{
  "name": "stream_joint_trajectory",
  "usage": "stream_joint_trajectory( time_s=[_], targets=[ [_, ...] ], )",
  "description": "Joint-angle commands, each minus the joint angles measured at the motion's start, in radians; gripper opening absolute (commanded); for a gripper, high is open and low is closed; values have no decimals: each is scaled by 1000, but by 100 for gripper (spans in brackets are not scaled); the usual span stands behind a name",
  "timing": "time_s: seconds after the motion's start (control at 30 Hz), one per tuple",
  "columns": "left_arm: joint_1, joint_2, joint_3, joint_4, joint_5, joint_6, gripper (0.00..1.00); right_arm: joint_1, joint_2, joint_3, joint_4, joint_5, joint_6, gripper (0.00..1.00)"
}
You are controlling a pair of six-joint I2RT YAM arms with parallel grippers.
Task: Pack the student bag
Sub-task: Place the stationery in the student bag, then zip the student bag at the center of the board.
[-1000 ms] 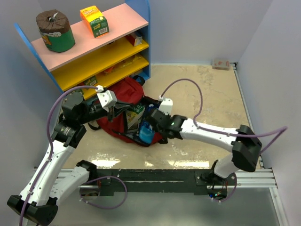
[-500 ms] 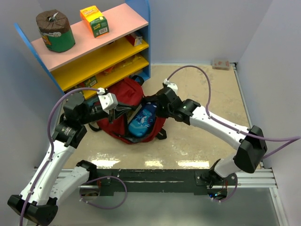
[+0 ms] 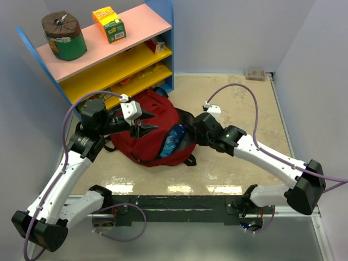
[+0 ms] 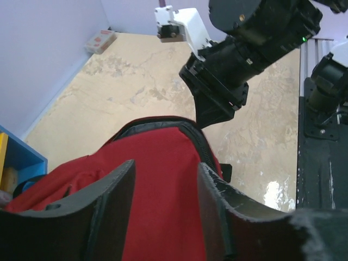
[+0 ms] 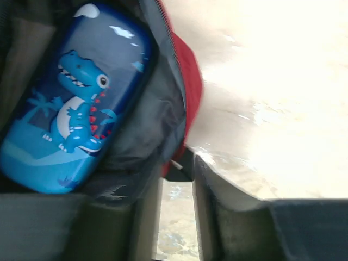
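The dark-red student bag (image 3: 155,117) lies on the floor in front of the shelf, its mouth facing right. A blue dinosaur pencil case (image 3: 173,140) sits inside the opening, and in the right wrist view the pencil case (image 5: 70,109) rests against the grey lining. My left gripper (image 3: 138,126) hovers over the bag's top, open. In its own view the left gripper (image 4: 163,179) has only the red fabric (image 4: 157,217) showing behind the gap. My right gripper (image 3: 191,130) is just right of the bag's mouth. The right gripper (image 5: 176,185) is open a little, with floor showing between its fingers.
A blue shelf unit (image 3: 109,60) with pink and yellow boards stands at the back left, right behind the bag. A green can (image 3: 64,36) and an orange carton (image 3: 109,24) stand on top. A small box (image 3: 255,74) lies by the far wall. Walls close both sides.
The right gripper carried the pencil case into the bag, let go and drew back to the right. The left gripper released the bag's edge and stayed at about the same height; the bag's flap sank lower.
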Motion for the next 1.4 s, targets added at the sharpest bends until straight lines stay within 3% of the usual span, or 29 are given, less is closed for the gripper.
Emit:
stream_joint_trajectory(
  time_s=[0.0,0.07,0.13,0.27,0.37,0.4,0.5,0.6,0.83,1.0,1.13,1.27,1.37],
  targets=[
    [-4,4,124,-159,-16,113,58,-2,-102,13,-45,141,-24,44],
    [-3,11,157,-252,-35,172,64,-2,-127,38,-76,162,-34,50],
    [6,16,161,-389,-66,240,64,1,-176,64,-86,184,-60,53],
    [74,10,109,-465,-79,334,65,98,-268,150,5,228,-174,59],
    [242,51,89,-420,28,306,65,216,-227,193,136,166,-338,62],
    [347,89,92,-409,100,294,65,249,-198,202,160,112,-376,63],
    [519,161,121,-415,208,295,69,320,-63,228,248,-96,-490,64],
    [581,186,143,-452,234,343,73,377,79,225,351,-163,-568,66],
    [617,197,91,-609,291,537,88,414,353,260,558,-302,-639,58],
    [620,217,88,-721,326,660,90,412,482,313,593,-348,-643,54],
    [620,258,128,-767,418,671,89,412,534,300,630,-335,-631,54],
    [620,260,128,-752,391,647,89,412,554,267,713,-319,-608,52],
    [621,257,117,-739,385,604,90,412,587,273,728,-284,-602,43]
  ],
)
